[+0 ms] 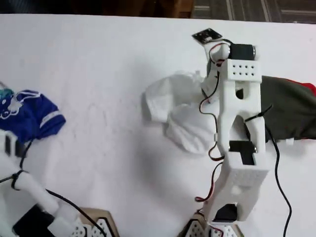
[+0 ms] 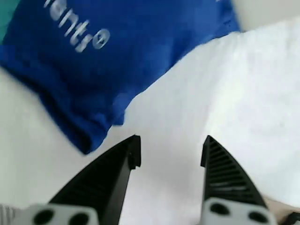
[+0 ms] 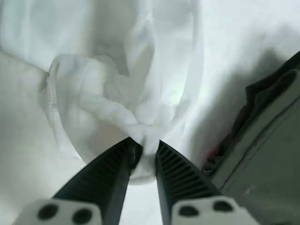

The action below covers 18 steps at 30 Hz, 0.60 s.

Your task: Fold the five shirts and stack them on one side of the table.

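3 shirts on 1 tabletop [image 1: 98, 59]: 1 white shirt [image 1: 173, 106], 1 blue shirt [image 1: 32, 116], 1 dark grey shirt [image 1: 289, 111]; 1 red cloth edge [image 1: 309, 88], 1 teal cloth edge [image 1: 4, 92]; 2 grippers, left gripper [image 2: 171, 150] and right gripper [image 3: 145, 150]

The left gripper [image 2: 172, 143], jaws apart, hung above the white table [image 2: 243, 93]; the blue shirt [image 2: 117, 56] lay at its eleven o'clock.

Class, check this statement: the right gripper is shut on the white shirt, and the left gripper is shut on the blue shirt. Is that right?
No. The left gripper is open, beside the blue shirt and holding nothing, as the left wrist view shows. The right gripper is shut on the white shirt.
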Tool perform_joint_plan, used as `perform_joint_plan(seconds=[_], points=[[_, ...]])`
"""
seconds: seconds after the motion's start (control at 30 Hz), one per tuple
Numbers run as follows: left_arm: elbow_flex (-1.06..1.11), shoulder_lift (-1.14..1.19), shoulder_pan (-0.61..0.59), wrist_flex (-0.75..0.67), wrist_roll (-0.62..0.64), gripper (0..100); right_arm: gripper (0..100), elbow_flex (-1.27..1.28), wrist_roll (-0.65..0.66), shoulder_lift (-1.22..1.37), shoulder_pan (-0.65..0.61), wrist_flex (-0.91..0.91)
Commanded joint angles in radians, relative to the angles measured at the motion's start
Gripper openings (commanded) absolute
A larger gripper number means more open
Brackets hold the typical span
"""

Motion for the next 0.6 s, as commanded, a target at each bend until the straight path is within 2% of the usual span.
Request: perform_joint_plan(seconds=[0.0,0.13,0.23,0.4,0.47,0.57], points=[[-0.010,-0.012,0.034,0.003,0.006,23,1.9,0.002,-0.003,-0.110,-0.058,0.024],[-0.004,-0.012,0.031,0.003,0.006,23,1.9,0.034,-0.009,-0.311,-0.205,0.025],[-0.007,-0.012,0.031,0.003,0.006,23,1.9,0.141,-0.068,-0.539,-0.375,0.025],[0.008,-0.011,0.031,0.003,0.006,23,1.8,0.334,-0.078,-0.889,-0.667,0.025],[0.028,-0.012,0.031,0.002,0.006,23,1.8,0.390,-0.080,-0.970,-0.694,0.024],[0.048,-0.012,0.035,-0.005,0.006,23,1.8,0.437,-0.075,-0.981,-0.575,0.015]])
